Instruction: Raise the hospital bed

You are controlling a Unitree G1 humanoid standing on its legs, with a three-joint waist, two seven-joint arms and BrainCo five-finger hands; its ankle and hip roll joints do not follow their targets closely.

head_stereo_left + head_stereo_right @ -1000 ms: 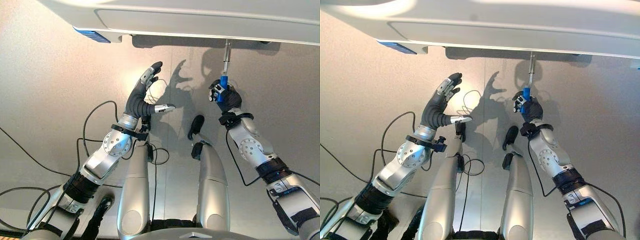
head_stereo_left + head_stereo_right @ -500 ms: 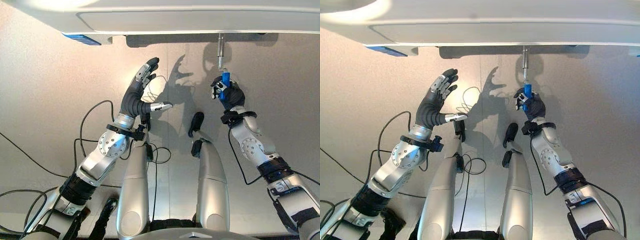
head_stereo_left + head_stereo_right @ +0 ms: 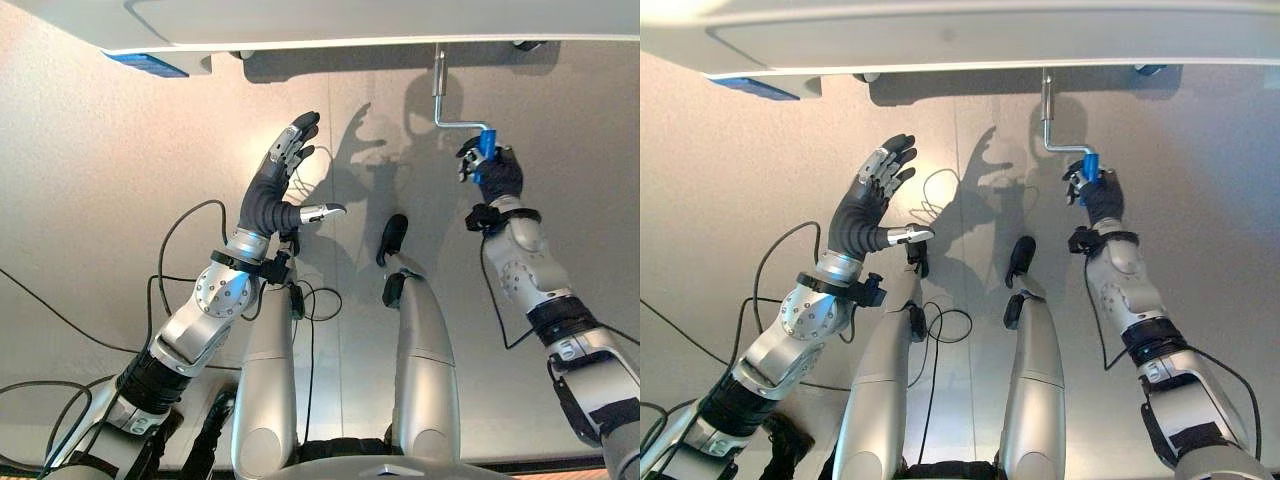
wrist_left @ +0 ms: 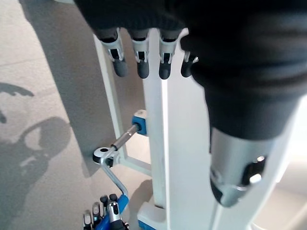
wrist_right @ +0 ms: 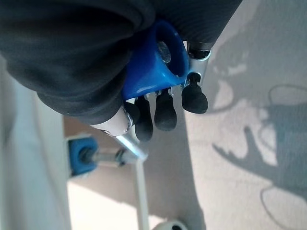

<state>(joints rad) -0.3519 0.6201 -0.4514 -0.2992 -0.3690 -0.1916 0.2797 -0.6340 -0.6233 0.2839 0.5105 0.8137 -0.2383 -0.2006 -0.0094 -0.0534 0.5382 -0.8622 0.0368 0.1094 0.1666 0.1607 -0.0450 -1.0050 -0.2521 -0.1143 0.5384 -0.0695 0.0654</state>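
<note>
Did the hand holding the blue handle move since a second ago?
Yes. The right hand, shut on the blue handle, has swung out to the robot's right of the crank's shaft under the bed frame; earlier it sat above it.

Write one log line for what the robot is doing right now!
right hand: shut on blue crank handle | crank: under bed frame | left hand: open, idle

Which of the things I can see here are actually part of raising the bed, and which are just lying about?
Part of the job:
- white hospital bed frame
- bent metal crank with a blue plastic handle
- right hand, curled round that handle

Just there:
- left hand, open, in the air
- grey floor
</note>
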